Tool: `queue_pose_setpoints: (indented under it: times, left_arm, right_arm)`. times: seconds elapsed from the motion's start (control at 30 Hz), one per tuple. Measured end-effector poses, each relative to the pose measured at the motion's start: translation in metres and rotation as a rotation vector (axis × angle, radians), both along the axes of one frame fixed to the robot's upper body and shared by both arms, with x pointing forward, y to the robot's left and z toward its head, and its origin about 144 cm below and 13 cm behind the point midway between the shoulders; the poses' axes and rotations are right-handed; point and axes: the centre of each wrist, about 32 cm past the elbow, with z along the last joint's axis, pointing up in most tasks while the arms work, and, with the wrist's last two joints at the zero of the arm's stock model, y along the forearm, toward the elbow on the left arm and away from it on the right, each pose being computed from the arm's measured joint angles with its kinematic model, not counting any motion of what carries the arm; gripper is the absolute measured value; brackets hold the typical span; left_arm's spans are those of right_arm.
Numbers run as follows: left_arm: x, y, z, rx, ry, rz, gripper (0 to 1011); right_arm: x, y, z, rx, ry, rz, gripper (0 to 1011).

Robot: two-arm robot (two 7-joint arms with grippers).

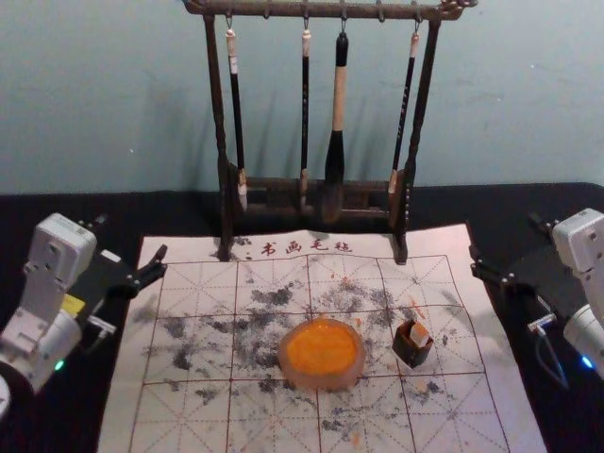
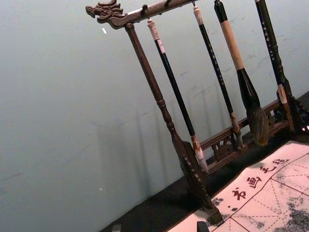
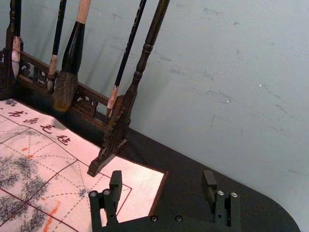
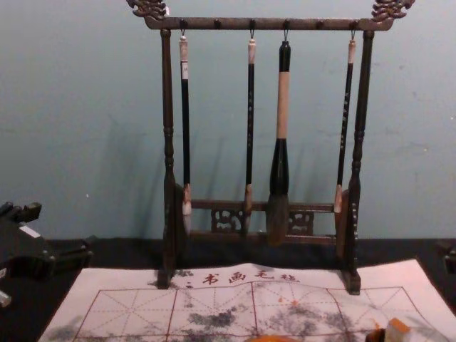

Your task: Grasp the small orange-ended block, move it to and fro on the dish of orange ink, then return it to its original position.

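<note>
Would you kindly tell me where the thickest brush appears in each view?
Head view: thickest brush upper middle, third from left.
Left wrist view: hanging between slim brushes.
Right wrist view: likewise between slim brushes.
Chest view: just right of centre, third from left.
Shared landmark: the rack's lower rail, carved.

Brush rack, beyond the jaws: carved wood, shows slight gloss. Mat, between left and right jaws: matt cloth.
</note>
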Motion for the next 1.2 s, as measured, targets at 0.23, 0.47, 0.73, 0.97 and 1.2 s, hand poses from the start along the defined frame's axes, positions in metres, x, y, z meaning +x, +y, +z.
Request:
queue_pose_setpoints:
  times: [0.23, 0.47, 0.73, 0.97, 1.2]
  left_arm:
    - [0.0, 0.0, 0.0, 0.0, 0.0, 0.0, 1010]
    - [0.0, 0.0, 0.0, 0.0, 0.0, 0.0, 1010]
    - [0.0, 0.0, 0.0, 0.0, 0.0, 0.0, 1010]
    - [0.0, 0.0, 0.0, 0.0, 0.0, 0.0, 1010]
    - [0.0, 0.0, 0.0, 0.0, 0.0, 0.0, 1010]
  right_arm:
    - [-0.002, -0.001, 0.001, 0.0, 0.003, 0.01, 1000]
    - [-0.016, -0.005, 0.004, 0.006, 0.037, 0.049, 1000]
    - [-0.054, -0.013, 0.008, -0.015, 0.119, 0.144, 1000]
    - [-0.084, -0.012, 0.011, -0.002, 0.209, 0.255, 1000]
    - [-0.093, 0.003, 0.003, 0.074, 0.252, 0.304, 1000]
